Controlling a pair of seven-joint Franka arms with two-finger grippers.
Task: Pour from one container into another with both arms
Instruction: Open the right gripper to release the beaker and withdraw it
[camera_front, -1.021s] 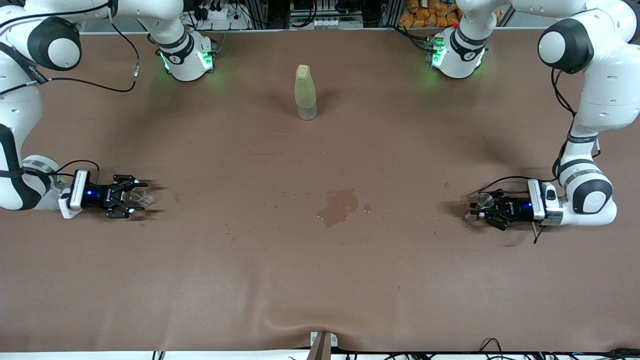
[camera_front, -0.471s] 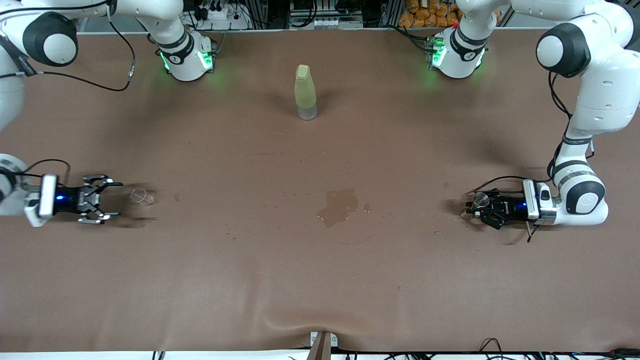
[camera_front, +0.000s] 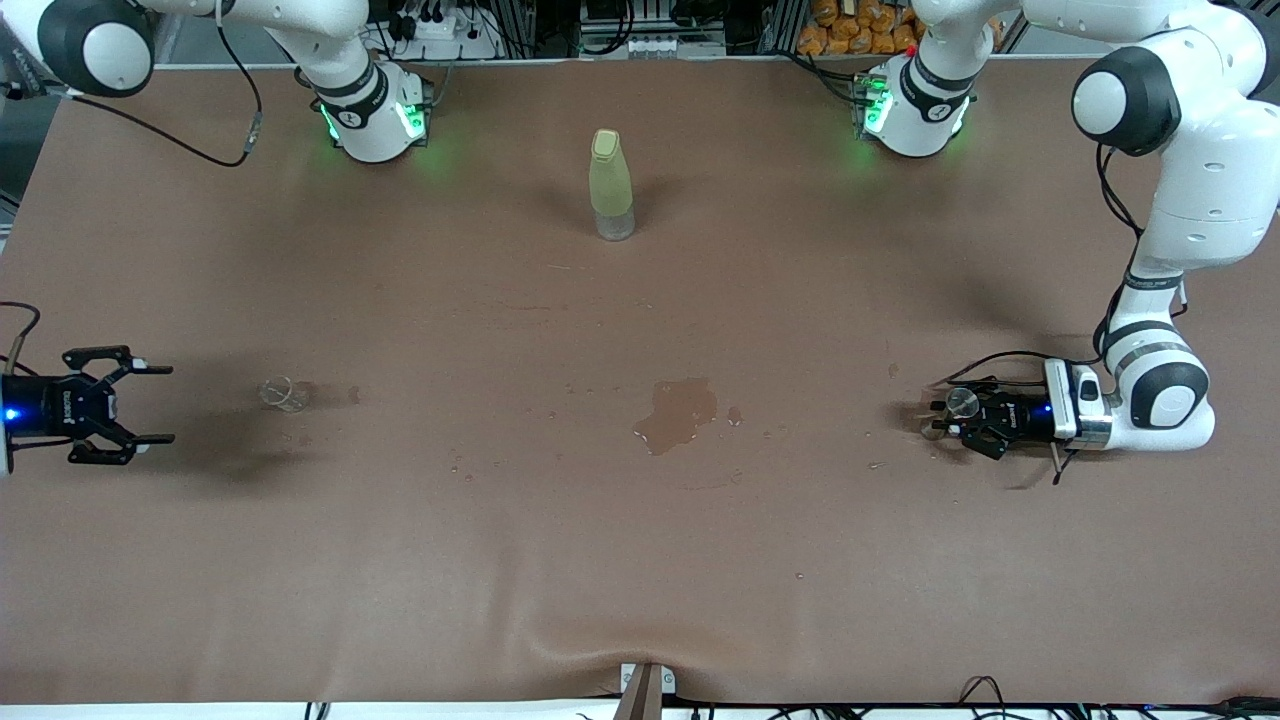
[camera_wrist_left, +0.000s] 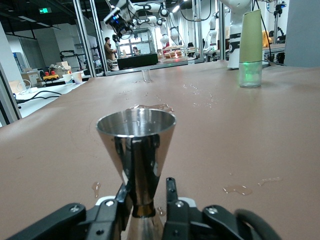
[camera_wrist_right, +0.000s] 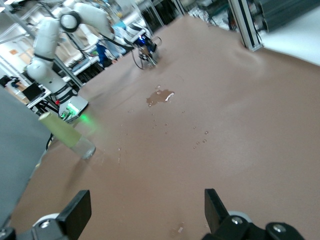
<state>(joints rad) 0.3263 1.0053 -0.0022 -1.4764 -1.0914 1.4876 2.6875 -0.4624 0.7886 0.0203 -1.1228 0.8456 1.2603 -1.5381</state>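
Currently: left gripper (camera_front: 947, 417) fingers flank grey-topped cup (camera_front: 962, 402) stem near the surface (camera_front: 640, 560) edge; right gripper (camera_front: 150, 404) spread, glass cup (camera_front: 283, 393) standing centreward.

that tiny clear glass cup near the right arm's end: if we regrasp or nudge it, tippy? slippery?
The glass cup looks thin-walled and very small, so probably light and easy to knock over or slide. Droplets on the table near it suggest a wet, slick wall. Being glass, it is likely brittle; the right end effector, open, should close gently.
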